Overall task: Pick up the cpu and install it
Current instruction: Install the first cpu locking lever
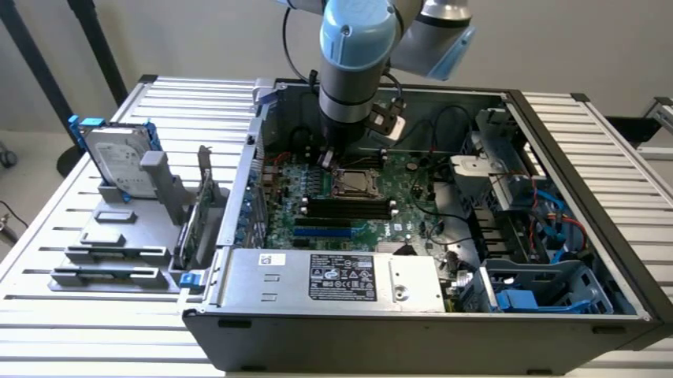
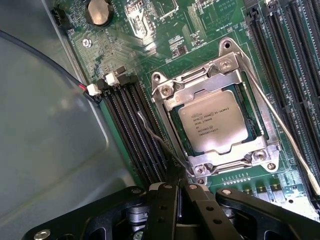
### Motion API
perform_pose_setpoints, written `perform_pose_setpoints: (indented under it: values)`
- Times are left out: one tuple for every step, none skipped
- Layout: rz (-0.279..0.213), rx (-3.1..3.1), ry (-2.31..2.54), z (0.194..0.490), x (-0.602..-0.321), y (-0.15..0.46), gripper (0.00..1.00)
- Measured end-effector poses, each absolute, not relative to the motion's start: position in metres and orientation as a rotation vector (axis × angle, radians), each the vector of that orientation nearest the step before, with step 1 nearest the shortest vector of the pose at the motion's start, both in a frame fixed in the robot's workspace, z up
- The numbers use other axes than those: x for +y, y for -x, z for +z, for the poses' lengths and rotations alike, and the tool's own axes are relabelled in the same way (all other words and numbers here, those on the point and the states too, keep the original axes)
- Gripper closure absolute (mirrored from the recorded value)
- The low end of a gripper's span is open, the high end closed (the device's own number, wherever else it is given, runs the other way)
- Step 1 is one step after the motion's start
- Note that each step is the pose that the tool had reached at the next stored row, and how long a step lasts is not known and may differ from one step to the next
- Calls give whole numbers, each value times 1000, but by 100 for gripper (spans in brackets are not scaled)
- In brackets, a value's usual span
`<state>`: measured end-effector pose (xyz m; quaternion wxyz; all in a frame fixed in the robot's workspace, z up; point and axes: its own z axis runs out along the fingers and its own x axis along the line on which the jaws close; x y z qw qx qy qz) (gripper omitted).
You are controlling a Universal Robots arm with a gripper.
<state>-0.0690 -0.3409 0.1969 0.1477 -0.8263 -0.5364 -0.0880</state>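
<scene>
Tool (image 2: pixel 177 185) fingers are together, tips at the end of a thin wire lever (image 2: pixel 155 135); can't tell if the wire is truly gripped. Just past the tips the cpu (image 2: pixel 215 122) lies flat, near square, seated inside the socket frame (image 2: pixel 230 62). Its lid has several printed lines, too fine to read. Farther off: black memory slots (image 2: pixel 295 60), coin battery (image 2: pixel 98 10). Computer case (image 1: pixel 421 331) sits on a slatted worktop (image 1: pixel 31 315).

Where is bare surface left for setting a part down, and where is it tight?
Free: the white slatted table to the exterior view's right of the open grey computer case, and its near corner by the grey parts holder. Crowded: inside the case, around the silver square cpu by the black gripper.
</scene>
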Motion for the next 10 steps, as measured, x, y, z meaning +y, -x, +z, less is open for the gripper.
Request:
perform_pose_setpoints:
  values:
    - [-252,-1543,2378,197,-341,69,89]
    - [-252,-1544,2379,197,-341,68,89]
    - [-251,-1544,2380,197,-341,68,89]
    - [-251,-1544,2380,197,-341,68,89]
    - [-250,-1544,2381,197,-341,67,89]
    - [-250,-1544,2381,197,-341,66,89]
    - [-250,-1544,2381,197,-341,66,89]
    - [-249,-1545,2382,196,-341,65,89]
    - [-249,-1545,2382,196,-341,65,89]
    - [-249,-1545,2382,196,-341,64,89]
